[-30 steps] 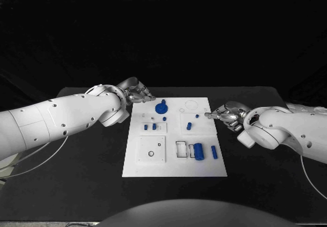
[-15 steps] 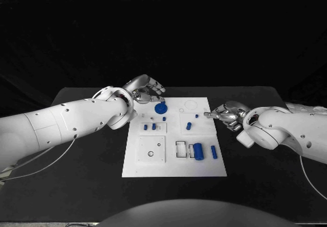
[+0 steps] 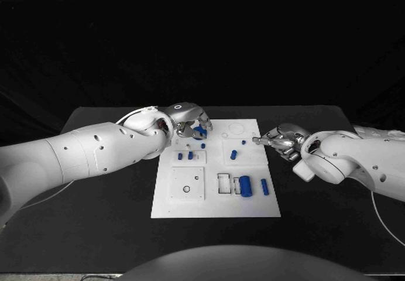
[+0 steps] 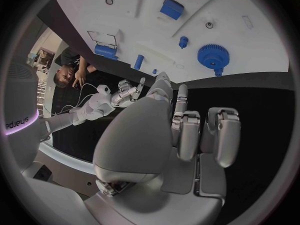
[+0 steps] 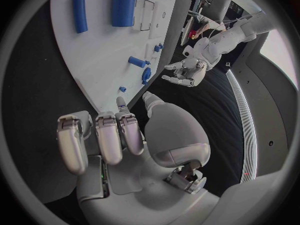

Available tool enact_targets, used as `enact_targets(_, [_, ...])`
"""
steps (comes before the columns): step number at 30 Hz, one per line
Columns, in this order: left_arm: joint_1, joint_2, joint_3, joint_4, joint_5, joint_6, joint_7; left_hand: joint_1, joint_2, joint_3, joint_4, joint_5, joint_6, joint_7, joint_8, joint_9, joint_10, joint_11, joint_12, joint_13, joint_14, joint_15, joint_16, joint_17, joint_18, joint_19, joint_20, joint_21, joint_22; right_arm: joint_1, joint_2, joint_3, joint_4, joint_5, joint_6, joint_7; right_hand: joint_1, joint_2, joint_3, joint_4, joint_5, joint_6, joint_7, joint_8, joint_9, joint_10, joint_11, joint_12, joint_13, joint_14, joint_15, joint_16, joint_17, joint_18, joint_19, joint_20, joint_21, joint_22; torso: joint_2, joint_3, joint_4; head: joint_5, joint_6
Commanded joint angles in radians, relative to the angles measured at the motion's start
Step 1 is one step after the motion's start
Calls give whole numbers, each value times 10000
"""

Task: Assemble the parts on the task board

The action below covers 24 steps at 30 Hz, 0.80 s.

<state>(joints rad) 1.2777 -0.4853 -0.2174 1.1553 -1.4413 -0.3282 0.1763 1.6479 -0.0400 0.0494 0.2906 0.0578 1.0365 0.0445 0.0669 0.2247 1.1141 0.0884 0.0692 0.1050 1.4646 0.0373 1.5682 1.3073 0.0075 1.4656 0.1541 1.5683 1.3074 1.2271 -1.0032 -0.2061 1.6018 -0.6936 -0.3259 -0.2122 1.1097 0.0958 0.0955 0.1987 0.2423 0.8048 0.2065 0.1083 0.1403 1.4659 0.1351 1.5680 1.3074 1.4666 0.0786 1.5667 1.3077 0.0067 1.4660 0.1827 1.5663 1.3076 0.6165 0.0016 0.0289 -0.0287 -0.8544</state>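
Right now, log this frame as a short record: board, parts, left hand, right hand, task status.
board: white task board lying flat mid-table
parts: blue gear at the far end; large blue cylinder and slim blue bar toward the near right; small blue pegs in the middle
left hand: left hand over the board's far left corner by the gear, holding nothing, fingers closed
right hand: right hand beside the board's right edge, fingers closed, holding nothing
task status: assembly unfinished; several parts lie loose
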Motion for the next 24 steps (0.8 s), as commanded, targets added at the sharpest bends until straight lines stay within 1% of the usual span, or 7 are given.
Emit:
enact_targets(1, [-22, 55, 7, -50, -752, 849, 56, 214, 23, 142, -7, -52, 76, 43, -16, -83, 20, -63, -59, -152, 1062, -109, 26, 2635, -75, 1052, -112, 24, 2634, -7, 6, -2, 16, -19, -97, 226, -18, 93, -44, 37, 65, -20, 87, 58, 12, 1049, 98, 28, 2634, 1042, 53, 41, 2631, -67, 1048, 67, 45, 2632, -2, -1, -6, 0, 36])
enact_targets(4, [-59, 73, 7, -77, -839, 1000, -41, 351, 15, 262, -3, -51, 58, 65, -30, -171, -16, -113, -68, -299, 1062, -188, 26, 2635, -75, 1052, -139, 24, 2634, -7, 3, -2, 18, -17, -141, 256, -18, 93, -44, 37, 65, -20, 87, 58, 12, 1049, 98, 28, 2634, 1042, 53, 41, 2631, -67, 1048, 67, 45, 2632, 0, -2, -4, -3, 19])
enact_targets(5, [-78, 86, 7, -93, -884, 1063, -87, 387, -4, 304, 3, -43, 43, 83, -34, -212, -42, -156, -68, -361, 1062, -271, 26, 2635, -75, 1052, -153, 24, 2634, -7, 0, -2, 17, -17, -152, 263, -17, 98, -46, 41, 80, -6, 90, 71, 17, 1049, 100, 28, 2634, 1042, 54, 41, 2631, -67, 1048, 69, 45, 2632, -5, -1, 2, -13, -4])
enact_targets(8, [-136, 120, 7, -128, -1007, 1198, -238, 404, -22, 343, 2, -52, 24, 99, -37, -255, -83, -205, -77, -409, 1062, -330, 26, 2635, -75, 1052, -166, 24, 2634, -7, -11, -2, 18, -14, -157, 261, -17, 98, -46, 41, 82, -5, 90, 72, 18, 1049, 100, 28, 2634, 1042, 54, 41, 2631, -67, 1048, 69, 45, 2632, -3, -6, 16, -26, -22])
enact_targets(12, [-215, 161, 6, -167, -1166, 1299, -454, 382, 10, 401, 16, -54, 28, 143, -31, -301, -130, -258, -80, -437, 1062, -400, 26, 2635, -75, 1052, -181, 24, 2634, -7, -13, -2, 22, -13, -135, 243, -18, 99, -47, 42, 86, 0, 92, 76, 20, 1049, 101, 28, 2634, 1042, 55, 41, 2631, -67, 1048, 70, 45, 2632, -1, -7, 0, -24, -25])
enact_targets(15, [-261, 205, 6, -221, -1238, 1299, -581, 341, 41, 436, 22, -53, 23, 193, -32, -333, -160, -288, -80, -444, 1062, -434, 26, 2635, -75, 1052, -190, 24, 2634, -7, -11, -2, 22, -13, -114, 228, -18, 99, -47, 42, 86, 0, 92, 76, 20, 1049, 101, 28, 2634, 1042, 55, 41, 2631, -67, 1048, 70, 45, 2632, -2, -8, 6, -14, -32])
enact_targets(24, [-301, 310, 7, -316, -1291, 1335, -749, 297, -12, 555, 1, -49, -101, 332, -49, -490, -466, -456, -94, -453, 1062, -603, 26, 2635, -75, 1052, -223, 24, 2634, -7, -5, -2, 26, -12, -51, 164, -18, 99, -47, 42, 86, 0, 92, 76, 20, 1049, 101, 28, 2634, 1042, 55, 41, 2631, -67, 1048, 70, 45, 2632, -3, 0, 5, -36, -57])
